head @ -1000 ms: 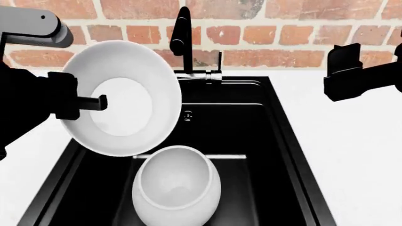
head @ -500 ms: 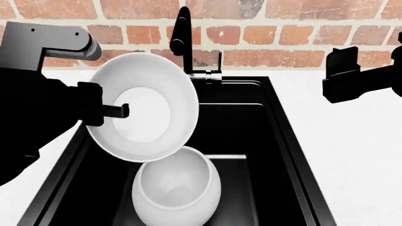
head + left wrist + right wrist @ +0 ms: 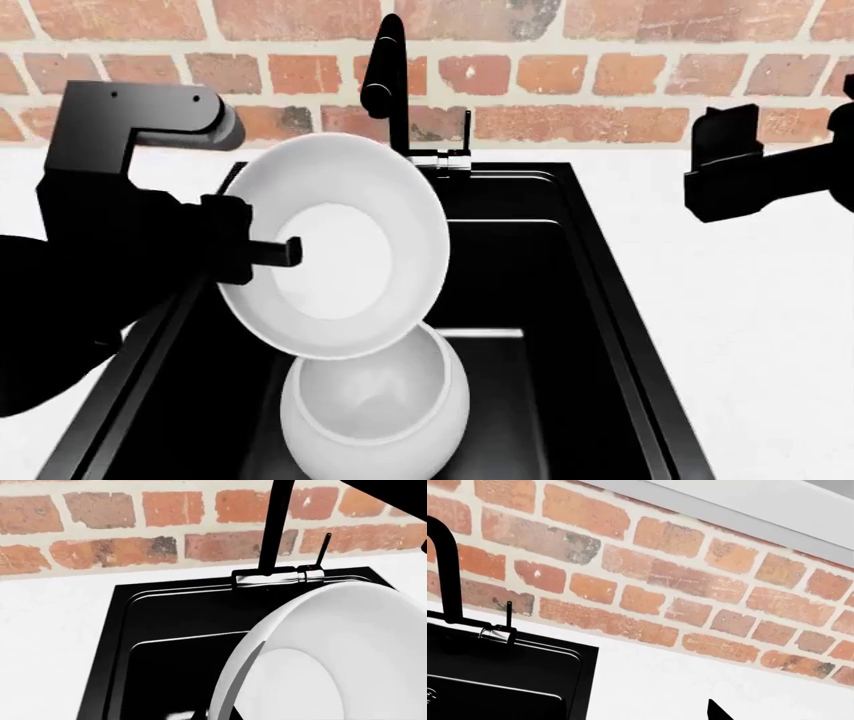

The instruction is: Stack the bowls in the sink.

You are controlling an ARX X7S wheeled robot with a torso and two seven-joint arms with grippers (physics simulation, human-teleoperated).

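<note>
Left claw (image 3: pixel 274 252) pinches the rim of the tilted upper bowl (image 3: pixel 350 250), mouth facing sideways. The second bowl (image 3: pixel 374 400) sits in the sink (image 3: pixel 561 300) directly below the claw, just under the held bowl. Right claw (image 3: pixel 727 165) is idle, well apart over the worktop (image 3: pixel 747 330); its jaw state can't be told.

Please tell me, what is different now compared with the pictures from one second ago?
The left gripper carried its tilted held bowl rightward and lower, so it now overlaps the rim of the bowl in the sink. That lower bowl, the faucet and the right gripper did not move.
</note>
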